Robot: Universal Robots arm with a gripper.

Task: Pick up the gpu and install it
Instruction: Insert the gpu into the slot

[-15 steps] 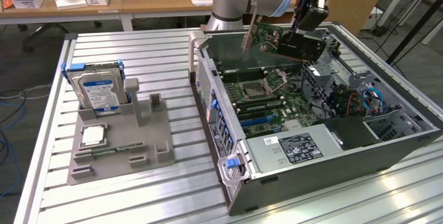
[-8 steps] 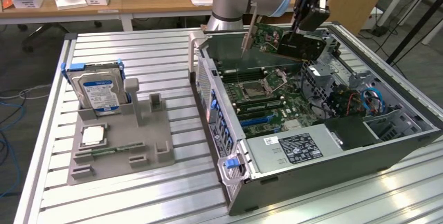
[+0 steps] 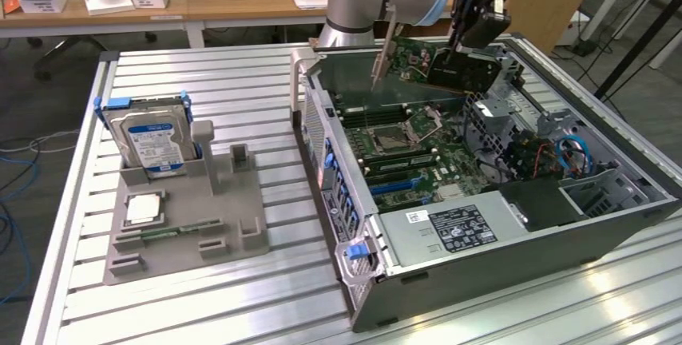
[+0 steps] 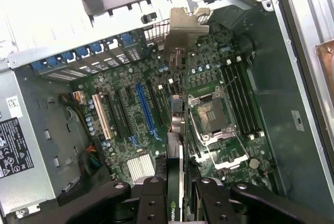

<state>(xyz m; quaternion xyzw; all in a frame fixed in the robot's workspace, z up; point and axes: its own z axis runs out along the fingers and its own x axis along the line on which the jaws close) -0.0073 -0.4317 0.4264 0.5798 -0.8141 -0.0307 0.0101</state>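
While above mobo [image 4: 148, 112], gpu [image 4: 176, 148] edge-on in gripper [image 4: 177, 185].

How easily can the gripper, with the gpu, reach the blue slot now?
Probably yes: the case is open on top, the gripper holds the gpu above the motherboard, and nothing covers the blue slot.

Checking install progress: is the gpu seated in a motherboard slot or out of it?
Out. The gripper holds the gpu above the open computer case, clear of the motherboard slots.

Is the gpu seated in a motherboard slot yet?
No, the gripper holds the gpu in the air over the open case, clear of the motherboard.
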